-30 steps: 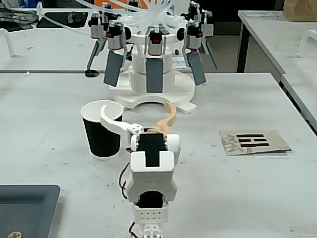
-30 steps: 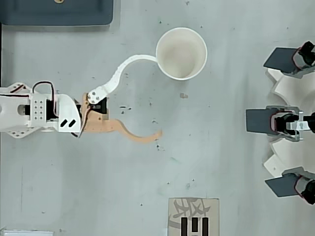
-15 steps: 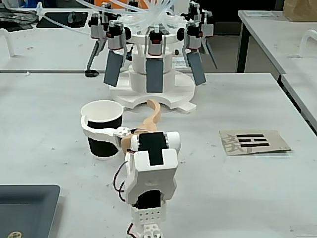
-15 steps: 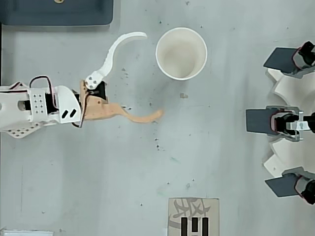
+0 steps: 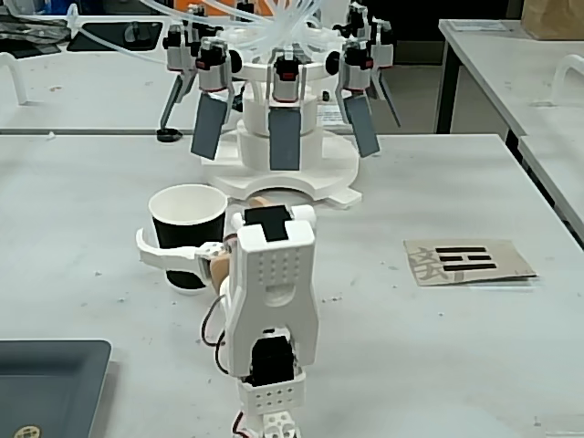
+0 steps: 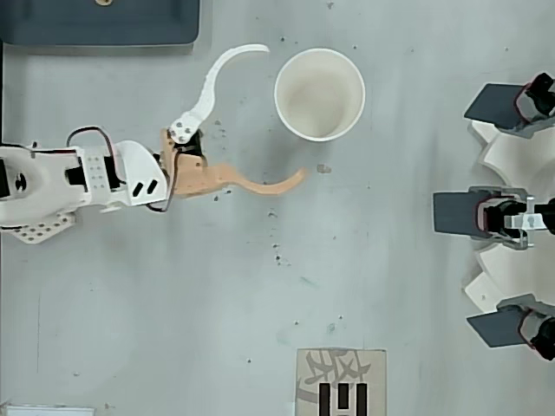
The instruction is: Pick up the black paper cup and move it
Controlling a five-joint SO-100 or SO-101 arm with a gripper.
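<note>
One black paper cup (image 6: pixel 319 94) was seen upright on the table (image 6: pixel 390 286), and places are given from it. The single gripper (image 6: pixel 284 113) was held with its two curved fingers spread apart, the white one (image 6: pixel 212 82) reaching toward one side of the cup and the tan one (image 6: pixel 260 184) toward the other, neither tip shown touching the wall in the overhead view. This spread was judged to be meant for taking the cup between them. Beyond the cup, away from the arm, one white round fixture (image 5: pixel 283 169) with grey paddles was seen; one printed card (image 5: pixel 467 261) lay well apart.
</note>
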